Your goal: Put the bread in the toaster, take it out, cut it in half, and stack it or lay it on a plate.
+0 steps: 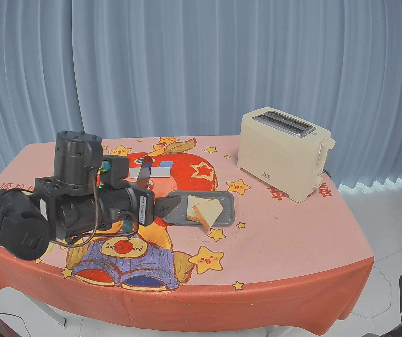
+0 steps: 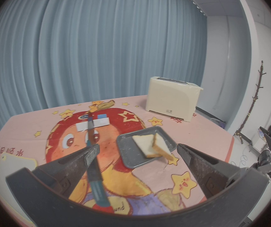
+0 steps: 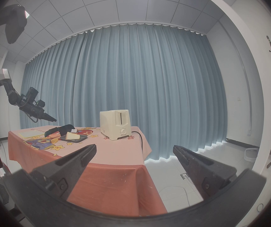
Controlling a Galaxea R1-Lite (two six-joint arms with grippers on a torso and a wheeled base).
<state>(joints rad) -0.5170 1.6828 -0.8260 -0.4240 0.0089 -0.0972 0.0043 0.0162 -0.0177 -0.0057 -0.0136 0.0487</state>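
— How far along?
— Nearly finished, by the look of it: two bread halves (image 1: 205,211) lie overlapping on the grey tray (image 1: 227,197), and the toaster (image 1: 280,153) is empty. The left gripper (image 2: 137,148) hangs beside the tray, jaws apart; the right gripper (image 3: 134,148), also spread, is well off the bench (image 1: 280,239).

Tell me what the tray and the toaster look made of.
The tray looks like metal or hard plastic: matte dark grey, with a thin raised rim. The toaster seems to have a cream plastic shell, smooth and slightly glossy; its slot edges look metallic.
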